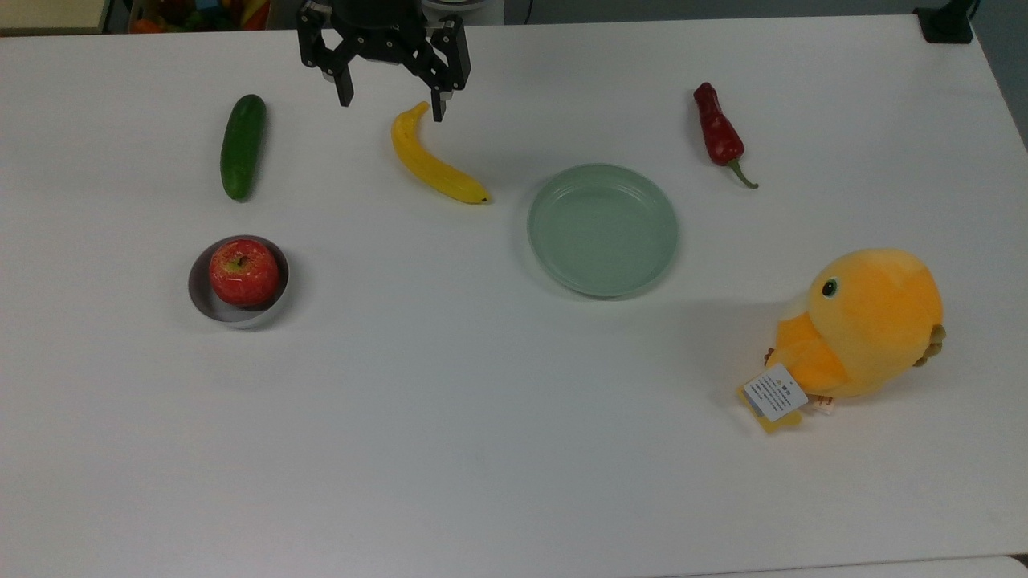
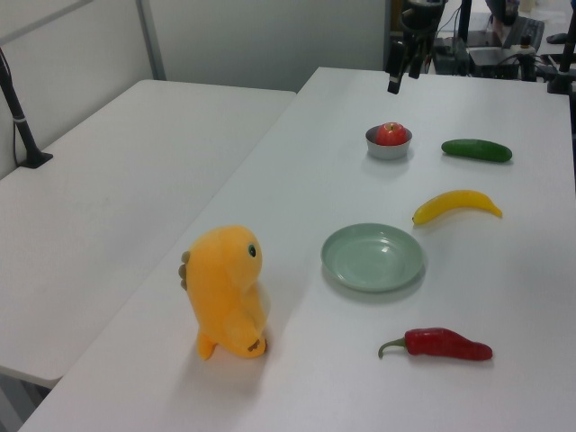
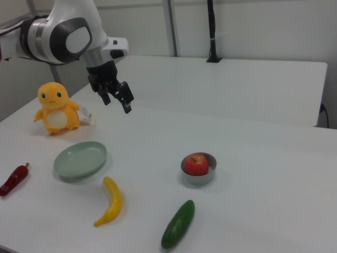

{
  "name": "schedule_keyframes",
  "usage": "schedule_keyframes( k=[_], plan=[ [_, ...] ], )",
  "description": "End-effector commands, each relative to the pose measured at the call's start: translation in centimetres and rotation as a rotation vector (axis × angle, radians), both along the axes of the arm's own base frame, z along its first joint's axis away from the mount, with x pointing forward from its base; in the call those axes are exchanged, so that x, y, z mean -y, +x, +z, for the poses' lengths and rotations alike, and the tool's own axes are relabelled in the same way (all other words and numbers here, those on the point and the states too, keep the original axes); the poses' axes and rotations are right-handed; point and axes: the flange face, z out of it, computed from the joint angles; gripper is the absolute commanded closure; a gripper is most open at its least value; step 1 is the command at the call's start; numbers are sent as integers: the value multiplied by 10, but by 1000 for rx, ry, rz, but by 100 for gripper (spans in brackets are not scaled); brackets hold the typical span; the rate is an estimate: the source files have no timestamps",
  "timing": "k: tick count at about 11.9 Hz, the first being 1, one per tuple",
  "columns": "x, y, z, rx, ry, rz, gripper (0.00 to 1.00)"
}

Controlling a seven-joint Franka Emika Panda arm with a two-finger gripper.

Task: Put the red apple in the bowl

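- Claw (image 1: 391, 100) up at the top view's upper edge, fingers spread wide, gripping nothing, hanging above the table (image 1: 482, 449).
- Banana (image 1: 434, 164) lies just below it in the top view, cucumber (image 1: 242, 145) off left.
- Red apple (image 1: 243, 271) sits in the grey bowl (image 1: 201, 299), left of centre.
- Green plate (image 1: 603, 229) at centre.

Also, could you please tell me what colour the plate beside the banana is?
Pale green; the plate shows best in the top view.
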Motion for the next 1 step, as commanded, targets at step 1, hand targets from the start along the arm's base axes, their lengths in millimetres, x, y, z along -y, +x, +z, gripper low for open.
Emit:
schedule_keyframes(
  k=[1],
  plan=[
    [-3,-6,0,-20,19,17,0]
  ],
)
